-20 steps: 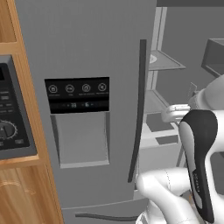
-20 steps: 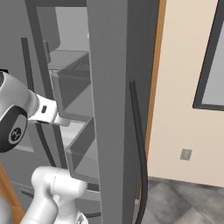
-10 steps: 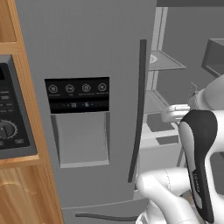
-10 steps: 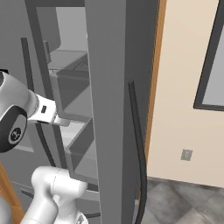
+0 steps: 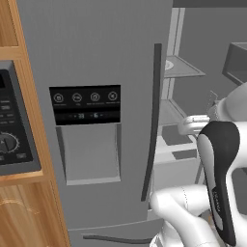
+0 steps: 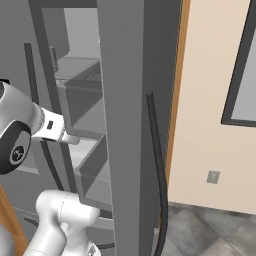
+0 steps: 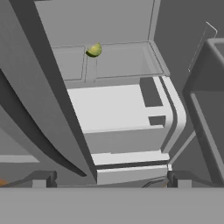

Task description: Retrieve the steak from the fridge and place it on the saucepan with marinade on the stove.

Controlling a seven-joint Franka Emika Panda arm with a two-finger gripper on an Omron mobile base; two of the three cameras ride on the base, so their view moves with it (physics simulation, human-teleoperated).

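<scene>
Right now the arm is reaching into the fridge point(image 5: 96, 58), whose right door is standing swung open while the left one, with the black dispenser panel point(image 5: 87, 103), is staying shut. In the left base view the hand is poking past the long door handle point(image 5: 150, 120) toward the pale shelves point(image 5: 181, 67) inside. The gripper point(image 7: 109, 178) is spread as wide as it goes, with its two dark tips showing at the bottom of the hand view and nothing between them.

Judging by that, the step in hand is the search-and-reach part of the retrieval: the door is already open, and the steak is not yet grasped. No reddish slab is showing on the shelves the hand camera is looking at. What is showing is a small yellow-green round thing point(image 7: 93, 49) sitting at the back of the upper shelf, and a bare white shelf point(image 7: 113, 107) below it, nearer the hand. The steak may be lying lower or off to a side, or hidden by the door bin point(image 7: 210, 100) at the right; I cannot tell which.

Next, the move is probably calling for the hand to tilt or shift until the meat comes into sight, then descend with the tips straddling it. The open door's bins point(image 6: 92, 172) are sitting close beside the forearm, so clearance is looking tight.
</scene>
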